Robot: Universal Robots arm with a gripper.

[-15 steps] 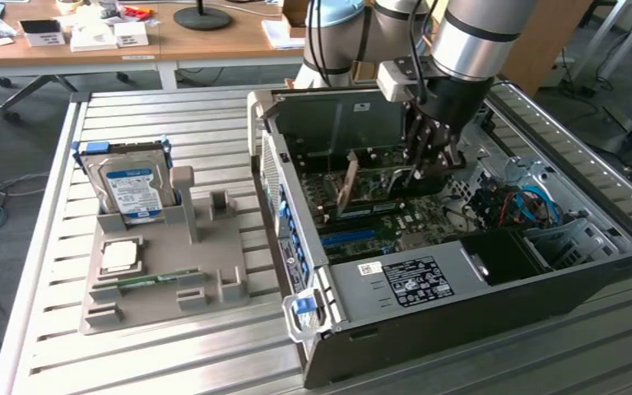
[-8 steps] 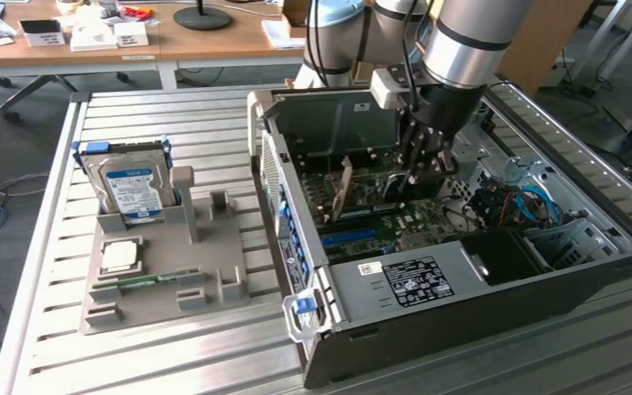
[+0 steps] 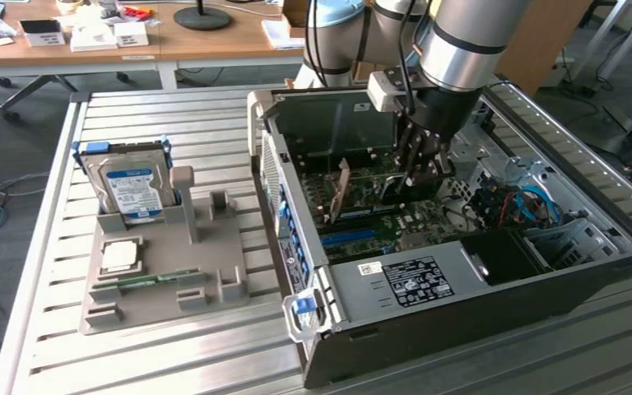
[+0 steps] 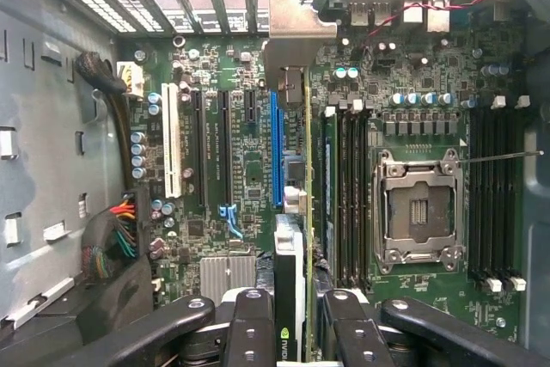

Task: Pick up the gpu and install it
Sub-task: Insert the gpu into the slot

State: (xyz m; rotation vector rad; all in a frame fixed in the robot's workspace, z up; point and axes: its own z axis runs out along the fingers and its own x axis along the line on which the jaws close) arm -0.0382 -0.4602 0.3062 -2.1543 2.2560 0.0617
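The gpu (image 4: 290, 255) is held edge-on by the gripper (image 4: 297, 315), clamped tight on it. It should be kept upright & lined up w/ the blue slot (image 4: 276, 148).

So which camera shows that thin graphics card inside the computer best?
The wrist view: the thin graphics card with silver bracket runs edge-on from the gripper across the green motherboard. The exterior view shows its tan back near the gripper.

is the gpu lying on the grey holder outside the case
No, the gpu stands edge-on between the fingers inside the case, over the motherboard.
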